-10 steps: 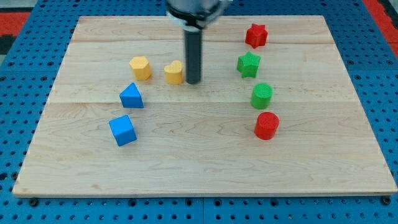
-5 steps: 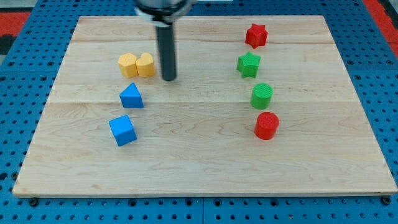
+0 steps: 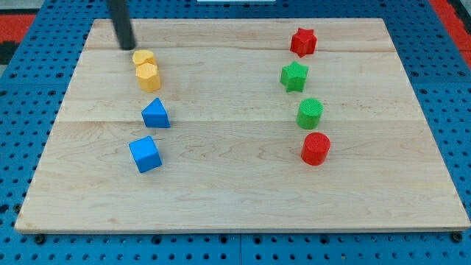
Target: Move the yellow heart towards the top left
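Pale wooden board, planked, lying on a blue perforated base.

Dark straight rod, entering from the view's top; its lower end, my tip, rests on the board near the view's top left. It carries no jaws and has hold of nothing. The tip stands just up and to the view's left of the two yellow blocks, apart from them by a small gap.

Yellow blocks: two, touching, stacked along the view's vertical. The upper one is the yellow heart and the lower one the yellow hexagon-like block. Both lie in the board's upper left part.

Blue triangular block, below the yellow pair. Blue cube, further toward the view's bottom left.

Right-hand column, well apart from the left group, top to bottom: red star block; green star block; green cylinder; red cylinder.
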Motion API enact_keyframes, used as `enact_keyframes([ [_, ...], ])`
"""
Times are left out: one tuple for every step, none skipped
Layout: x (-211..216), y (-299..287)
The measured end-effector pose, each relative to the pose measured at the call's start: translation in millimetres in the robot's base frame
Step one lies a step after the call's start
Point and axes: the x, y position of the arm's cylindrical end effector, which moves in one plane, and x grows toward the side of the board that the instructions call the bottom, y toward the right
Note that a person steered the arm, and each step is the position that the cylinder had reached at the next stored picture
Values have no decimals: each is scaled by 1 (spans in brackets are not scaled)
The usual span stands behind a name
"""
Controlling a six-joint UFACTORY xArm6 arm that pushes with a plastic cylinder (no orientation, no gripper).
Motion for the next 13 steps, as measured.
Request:
enact_keyframes([
  [54,-8],
  [54,35],
  [42,65],
  [15,66],
  [-1,62],
  [8,48],
  [31,46],
  [32,93],
  [31,104],
  [25,119],
  [20,157],
  [15,193],
  [-6,197],
])
